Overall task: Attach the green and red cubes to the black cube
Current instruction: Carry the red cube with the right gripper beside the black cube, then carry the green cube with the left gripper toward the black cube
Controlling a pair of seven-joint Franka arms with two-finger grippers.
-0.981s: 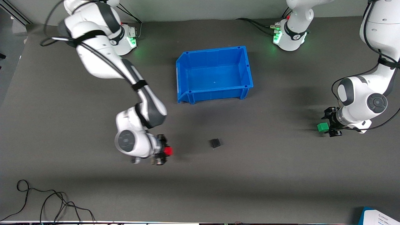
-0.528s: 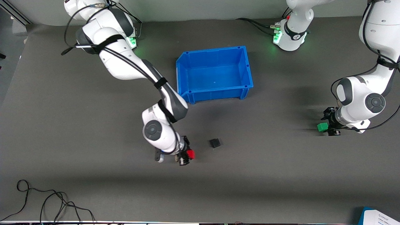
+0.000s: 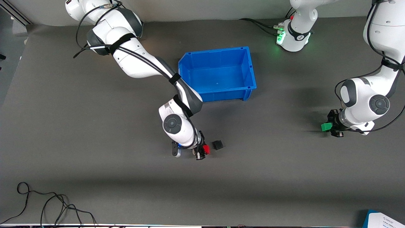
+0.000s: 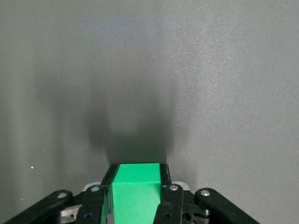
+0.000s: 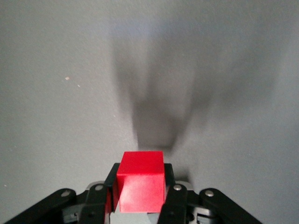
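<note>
You have both pickups done but no join: right tool (image 3: 201,150) pinches the red cube (image 3: 206,149) just beside the black cube (image 3: 217,145) on the counter (image 3: 95,133), while left tool (image 3: 333,127) pinches the green cube (image 3: 326,127) well apart from it.

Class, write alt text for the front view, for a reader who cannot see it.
The right tool holds a red cube close beside a black cube on the grey mat, not touching it. Toward the left arm's end, the left tool grips a green cube. A blue bin sits farther from the camera.
</note>
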